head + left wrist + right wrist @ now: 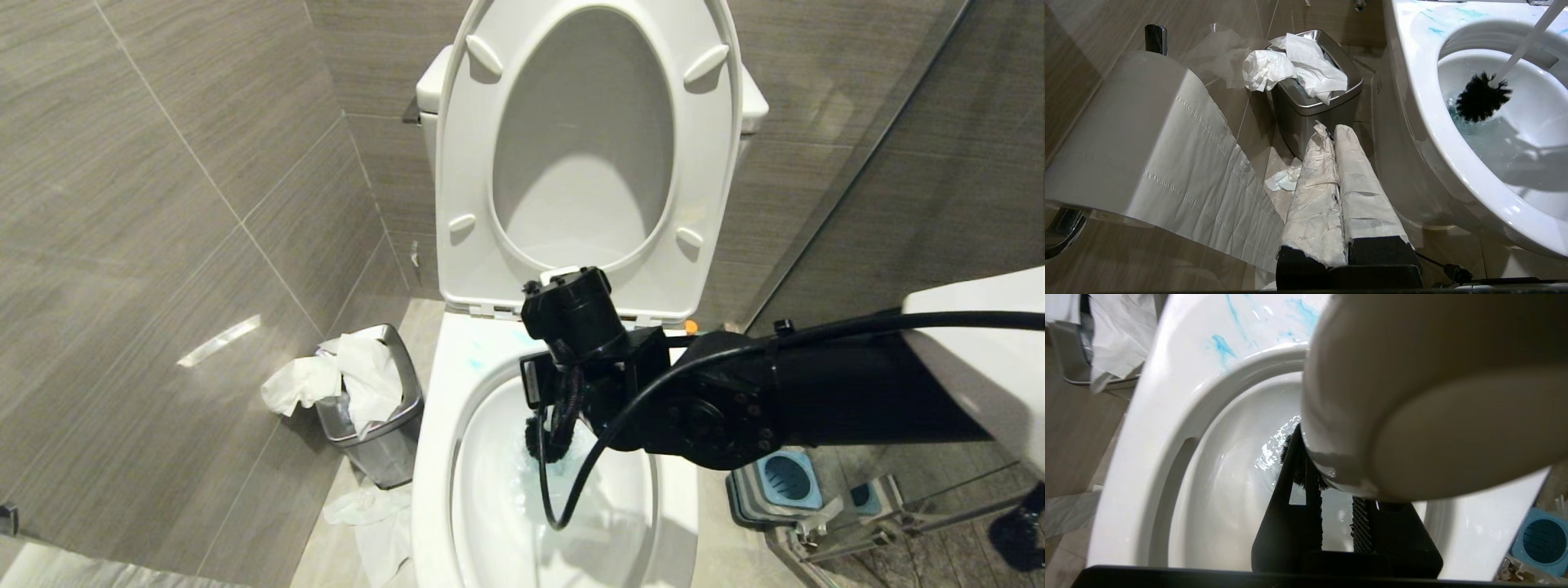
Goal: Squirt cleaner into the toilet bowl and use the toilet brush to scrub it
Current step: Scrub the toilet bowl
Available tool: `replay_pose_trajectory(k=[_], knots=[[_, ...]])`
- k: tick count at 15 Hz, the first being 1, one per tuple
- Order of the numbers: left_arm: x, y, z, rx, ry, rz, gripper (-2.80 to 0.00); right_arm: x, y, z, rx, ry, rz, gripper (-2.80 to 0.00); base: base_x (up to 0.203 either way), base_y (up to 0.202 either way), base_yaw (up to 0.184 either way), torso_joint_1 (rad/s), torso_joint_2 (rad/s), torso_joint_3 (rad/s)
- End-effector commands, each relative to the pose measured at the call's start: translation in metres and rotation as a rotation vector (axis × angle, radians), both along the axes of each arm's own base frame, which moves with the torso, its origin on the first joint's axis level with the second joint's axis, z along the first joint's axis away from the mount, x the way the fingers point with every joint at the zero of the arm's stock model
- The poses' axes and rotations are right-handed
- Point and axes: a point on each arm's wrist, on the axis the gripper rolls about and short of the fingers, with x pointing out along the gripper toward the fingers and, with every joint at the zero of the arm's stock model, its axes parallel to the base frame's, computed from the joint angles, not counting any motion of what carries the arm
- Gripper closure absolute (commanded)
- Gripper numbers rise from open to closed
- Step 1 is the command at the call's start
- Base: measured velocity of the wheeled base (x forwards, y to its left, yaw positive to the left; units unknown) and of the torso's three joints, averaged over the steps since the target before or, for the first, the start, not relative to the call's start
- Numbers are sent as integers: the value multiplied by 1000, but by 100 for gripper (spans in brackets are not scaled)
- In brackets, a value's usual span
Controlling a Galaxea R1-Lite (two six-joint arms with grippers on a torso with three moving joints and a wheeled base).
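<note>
The toilet bowl (434,457) stands with its seat and lid raised. Pale blue cleaner streaks (1220,345) mark the back of its rim, and the water (1474,128) is tinted blue. My right arm (735,400) reaches over the bowl from the right. My right gripper (1337,486) is shut on the toilet brush's white handle (1525,45), whose knob end (1433,396) fills much of the right wrist view. The black bristle head (1481,97) dips into the water near the middle of the bowl, toward the back. My left gripper (1332,130), its fingers wrapped in white tape, hangs shut and empty beside the bowl.
A small steel bin (384,433) overflowing with tissue stands left of the toilet, with more tissue (371,514) on the floor. A toilet paper roll (1147,143) hangs near my left gripper. The grey-and-blue brush holder (784,482) sits on the floor at the right, by a glass partition.
</note>
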Motion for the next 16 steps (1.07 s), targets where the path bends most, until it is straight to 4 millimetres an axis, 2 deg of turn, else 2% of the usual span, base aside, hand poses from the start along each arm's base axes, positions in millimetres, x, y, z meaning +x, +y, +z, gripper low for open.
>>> replay_pose_trajectory(k=[1, 3, 6, 12, 16], knots=[[0, 0, 0, -1, 3, 0, 0, -16, -13, 33, 53, -44, 3, 0, 0, 0, 0, 0, 0, 0], [0, 0, 0, 0, 3, 0, 0, -24, -22, 45, 70, -59, 3, 0, 0, 0, 0, 0, 0, 0], [0, 0, 0, 0, 3, 0, 0, -28, -25, 44, 57, -47, 4, 0, 0, 0, 0, 0, 0, 0], [0, 0, 0, 0, 3, 0, 0, -4, -2, -9, 20, 37, -25, 0, 0, 0, 0, 0, 0, 0], [0, 0, 0, 0, 3, 0, 0, 15, 10, -38, 0, 64, -48, 0, 0, 0, 0, 0, 0, 0]])
